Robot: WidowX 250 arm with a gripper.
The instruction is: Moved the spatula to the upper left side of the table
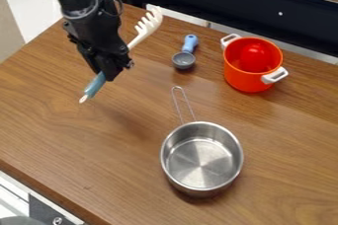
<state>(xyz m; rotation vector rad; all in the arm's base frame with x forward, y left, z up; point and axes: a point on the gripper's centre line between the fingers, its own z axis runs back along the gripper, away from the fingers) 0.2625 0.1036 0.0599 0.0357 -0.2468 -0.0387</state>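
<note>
Metal pan [201,162] at the near side, spatula [147,29] in the gripper [109,72] at far left

Nearest the camera among the things on the brown wooden table [284,189], upright and a little right of the middle: the round pan, with a thin wire-loop handle toward the far side, slanting slightly left.

At far left, over the table: the black arm [96,24], down from the top edge to the gripper. Pinched there between two fingers, the spatula, also at far left. Tilted across the grip, with the white slotted head toward the far right and the blue handle toward the near left, white at its very end.

Right of the spatula, on the far part of the table, a small measuring scoop [184,60] with a grey cup toward the near side and a blue handle toward the far side. Farther right, upright, an orange-red pot [245,81] with two white handles, one at far left, one at near right. Beyond the table's far edge, a long dark panel [237,4].
</note>
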